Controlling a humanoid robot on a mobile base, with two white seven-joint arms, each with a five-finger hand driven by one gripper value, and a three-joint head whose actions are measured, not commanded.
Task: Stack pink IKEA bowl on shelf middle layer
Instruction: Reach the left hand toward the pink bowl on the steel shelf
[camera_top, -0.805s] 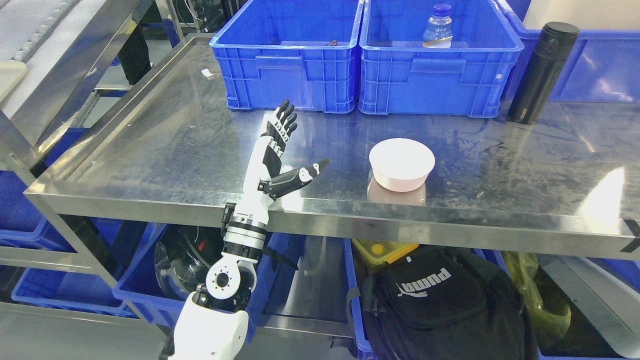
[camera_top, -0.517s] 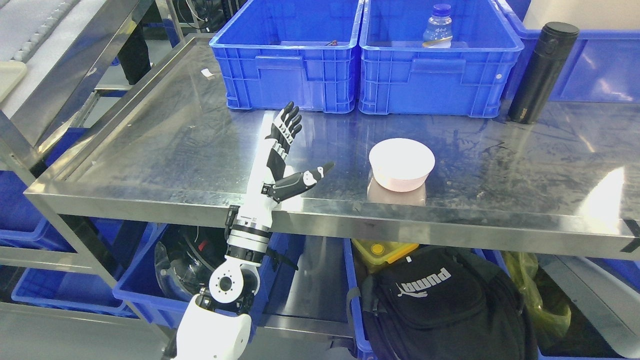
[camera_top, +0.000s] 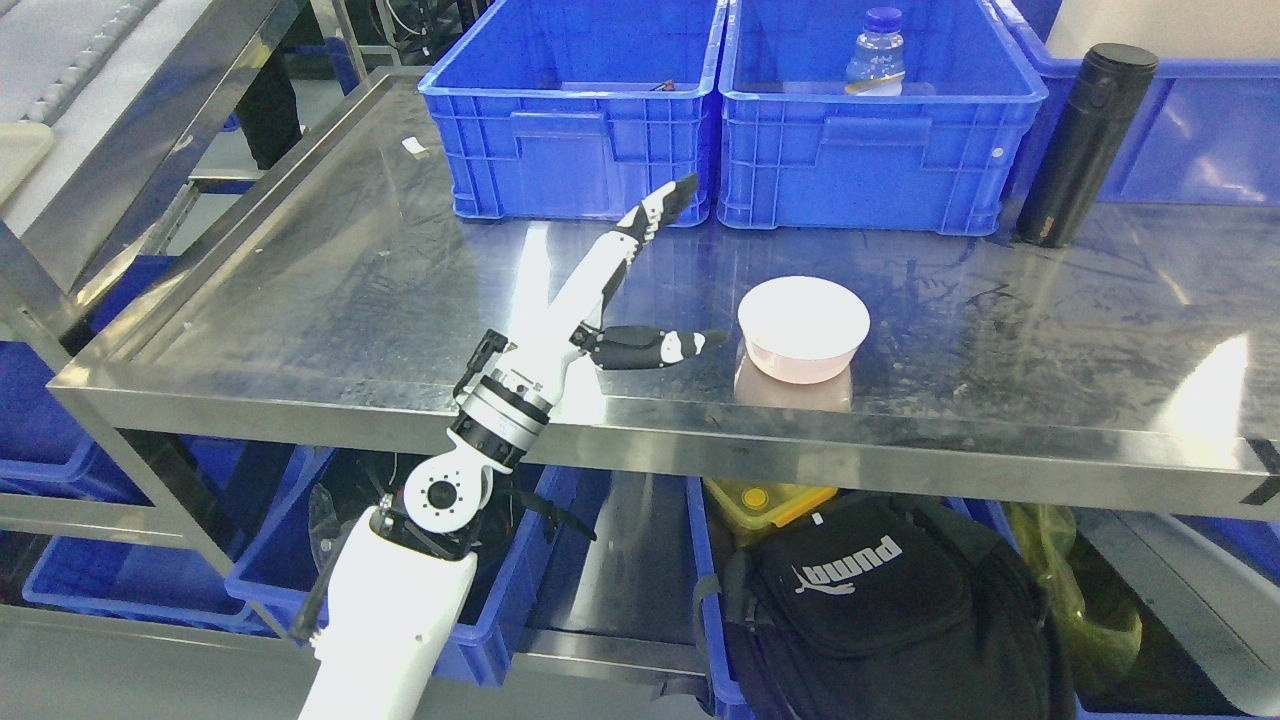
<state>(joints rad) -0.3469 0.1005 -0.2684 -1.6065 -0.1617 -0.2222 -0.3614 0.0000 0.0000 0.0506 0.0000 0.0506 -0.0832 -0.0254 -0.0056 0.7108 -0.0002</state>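
Now the left hand (camera_top: 600, 295) is spread wide and empty, thumb pointing toward the pink bowl (camera_top: 803, 327).

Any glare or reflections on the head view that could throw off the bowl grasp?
Head view: a bright glare patch on the steel shelf far right; the pink bowl casts a pink reflection just below itself, easily mistaken for its base; the left hand and bowl are sharp.

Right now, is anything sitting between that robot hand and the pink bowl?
Nothing visible. The left hand is open just left of the bowl, with only bare steel shelf between its thumb and the bowl.
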